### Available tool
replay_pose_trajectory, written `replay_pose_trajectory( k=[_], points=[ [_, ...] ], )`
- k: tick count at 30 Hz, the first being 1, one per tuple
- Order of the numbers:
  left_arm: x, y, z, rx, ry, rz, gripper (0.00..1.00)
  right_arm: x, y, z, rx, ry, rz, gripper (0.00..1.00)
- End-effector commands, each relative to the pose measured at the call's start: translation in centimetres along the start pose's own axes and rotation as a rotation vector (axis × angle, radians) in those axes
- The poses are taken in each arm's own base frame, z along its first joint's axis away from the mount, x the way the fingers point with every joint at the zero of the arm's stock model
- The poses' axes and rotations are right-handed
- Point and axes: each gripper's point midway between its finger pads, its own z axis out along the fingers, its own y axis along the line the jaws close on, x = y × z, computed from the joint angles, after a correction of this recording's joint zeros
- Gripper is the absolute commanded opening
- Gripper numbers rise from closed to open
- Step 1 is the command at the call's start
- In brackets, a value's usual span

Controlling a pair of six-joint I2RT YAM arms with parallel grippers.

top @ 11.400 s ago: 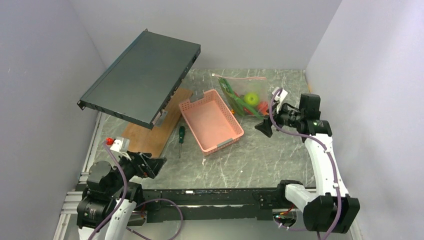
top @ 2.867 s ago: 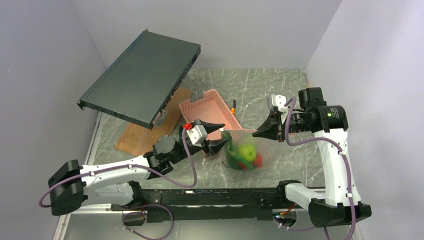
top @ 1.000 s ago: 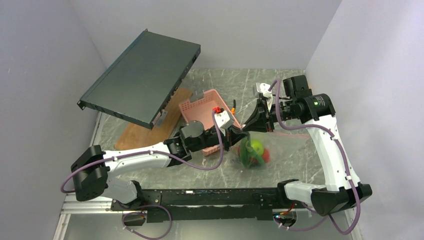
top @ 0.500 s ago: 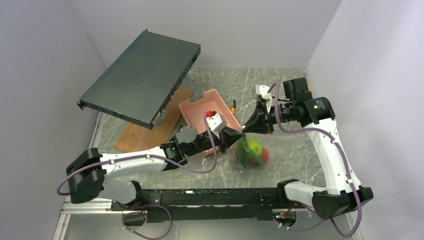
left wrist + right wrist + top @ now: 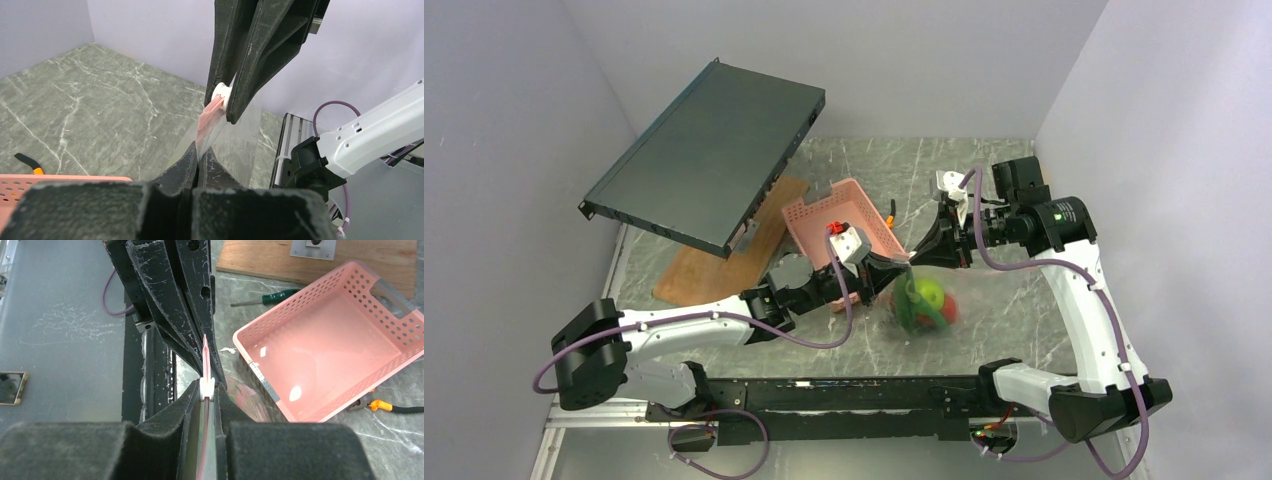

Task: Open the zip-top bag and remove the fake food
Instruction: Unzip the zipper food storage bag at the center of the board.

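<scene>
The clear, floppy plastic zip-top bag hangs above the grey marbled table, right of and nearer than the rigid pink perforated basket, held up by its pink zip strip. The left gripper is closed tight on that strip. The right gripper, just beside it, has its fingers pinched on the strip's white slider. The fake food, a lime-green apple with red and green plastic pieces, sags in the bag's bottom. A green-handled screwdriver lies on the table beside the basket.
</scene>
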Motion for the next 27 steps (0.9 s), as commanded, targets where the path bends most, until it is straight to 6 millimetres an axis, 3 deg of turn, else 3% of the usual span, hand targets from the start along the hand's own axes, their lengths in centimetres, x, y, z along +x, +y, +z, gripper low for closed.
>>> replay_pose_trajectory(
  k=[1, 27],
  points=[
    [-3.6, 0.1, -0.6, -0.019, -0.117, -0.003, 0.00, -0.2, -0.3, -0.6, 0.047, 0.000, -0.031, 0.00],
    [-3.3, 1.7, -2.8, -0.095, -0.127, 0.001, 0.00, 1.3, -1.0, -1.3, 0.098, 0.070, -0.036, 0.00]
  ],
)
